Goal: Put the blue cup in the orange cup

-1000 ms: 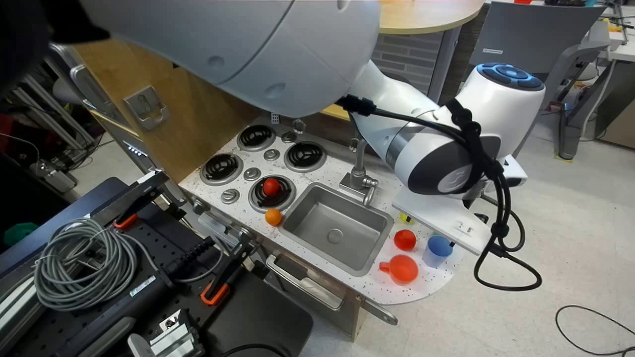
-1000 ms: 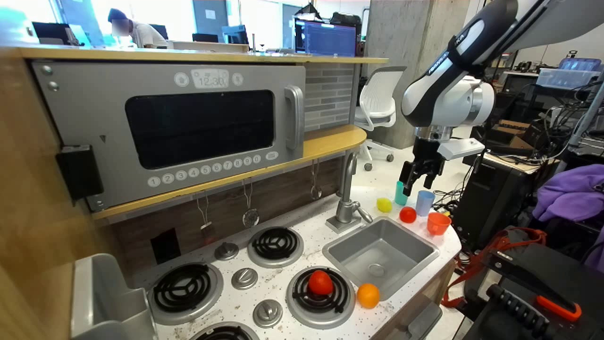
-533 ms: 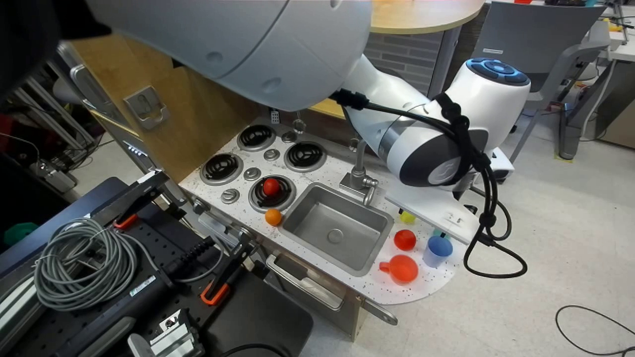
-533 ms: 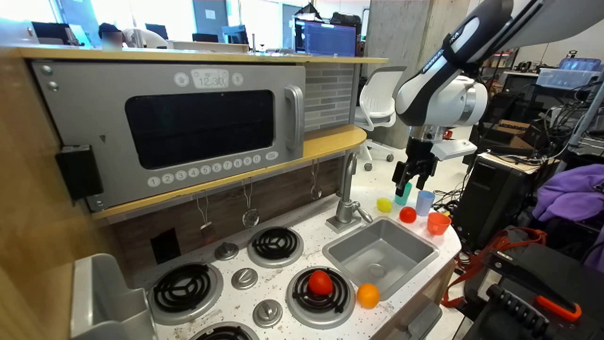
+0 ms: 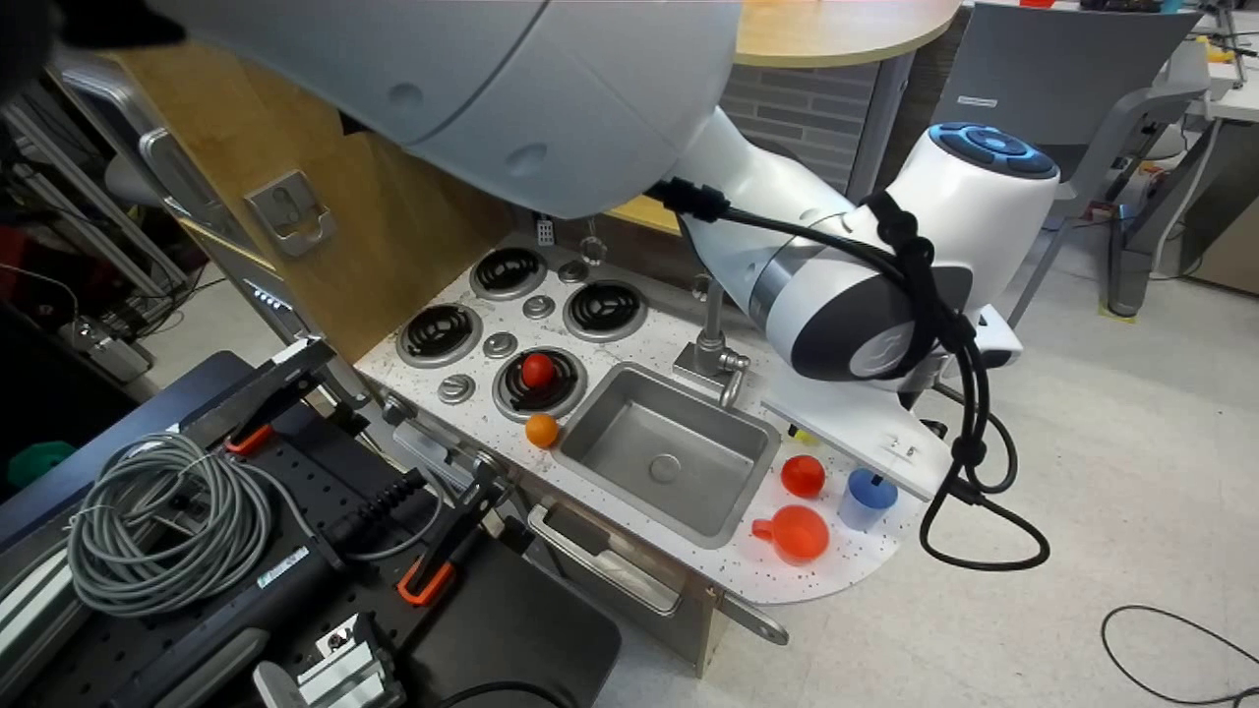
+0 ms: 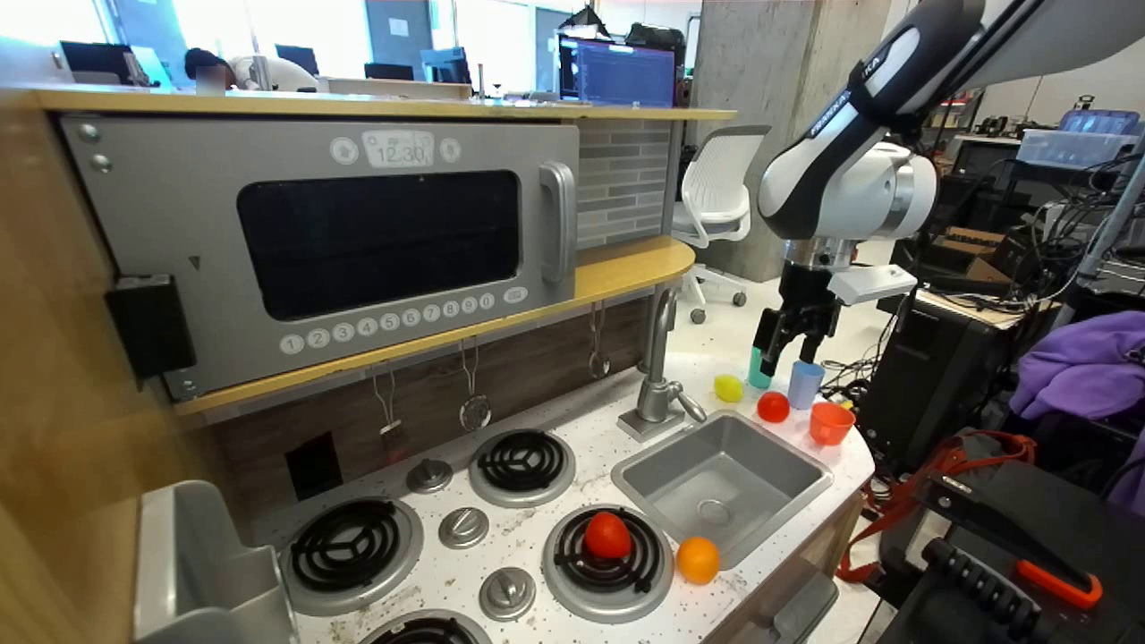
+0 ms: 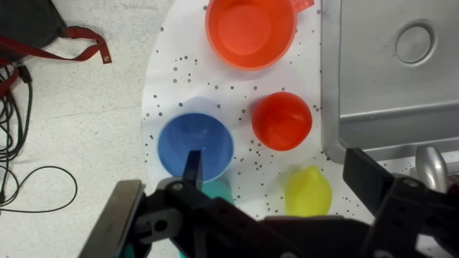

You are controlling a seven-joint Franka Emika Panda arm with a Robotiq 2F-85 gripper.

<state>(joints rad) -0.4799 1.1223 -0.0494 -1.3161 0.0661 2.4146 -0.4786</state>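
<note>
Wrist view: the gripper (image 7: pixel 274 161) at near side, fingers (image 7: pixel 365 177) spread wide, holding nothing. The blue cup (image 7: pixel 195 138) stands upright at left on the counter (image 7: pixel 272 80); the left fingertip (image 7: pixel 194 159) overlaps its mouth, above or inside can't tell. A red ball (image 7: pixel 282 121) sits just right, a teal cup (image 7: pixel 219 190) just near, a lemon (image 7: pixel 308 193) near right. The orange cup (image 7: pixel 249 34) is far, mouth up. Step's prob. lining up the grasp. Best: ease left so the blue cup sits b/w the fingers, go straight down, squeeze w/ care, lift clear of the red ball, lower level into the orange cup
</note>
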